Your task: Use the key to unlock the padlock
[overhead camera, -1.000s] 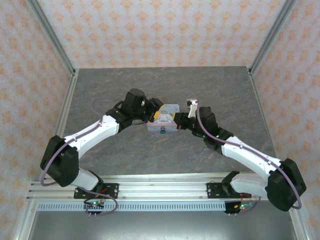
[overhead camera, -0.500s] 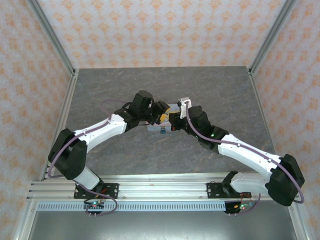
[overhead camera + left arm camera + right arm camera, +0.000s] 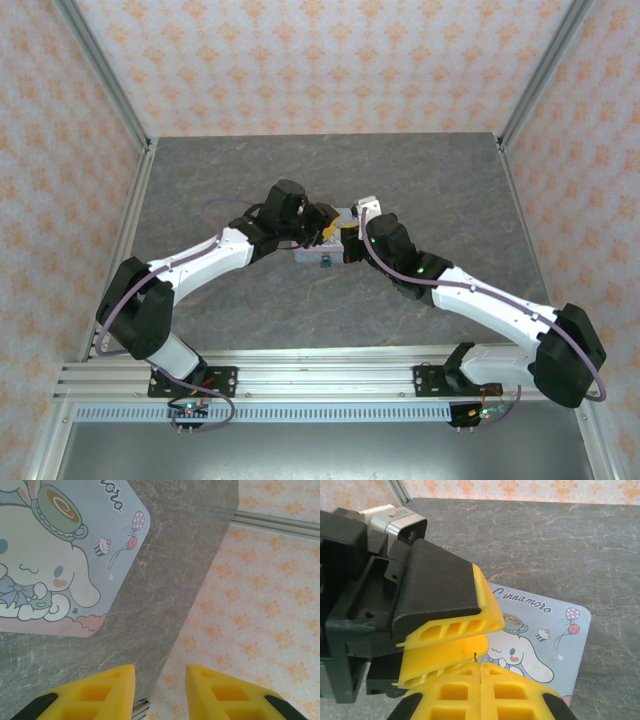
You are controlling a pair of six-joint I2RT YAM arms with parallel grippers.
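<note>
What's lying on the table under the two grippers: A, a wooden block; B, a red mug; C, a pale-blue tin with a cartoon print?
C: a pale-blue tin with a cartoon print lies flat on the grey table.

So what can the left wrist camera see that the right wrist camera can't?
Left wrist view: the left gripper from behind, its yellow tips apart with nothing between them, and a metal rail along the wall. Right wrist view: the right gripper shut, a thin metal tip, apparently the key, poking up from its seam, and the left gripper's black and yellow fingers just above it. Both: the pale-blue cartoon tin on the grey table, plus orange-patterned wall.
</note>
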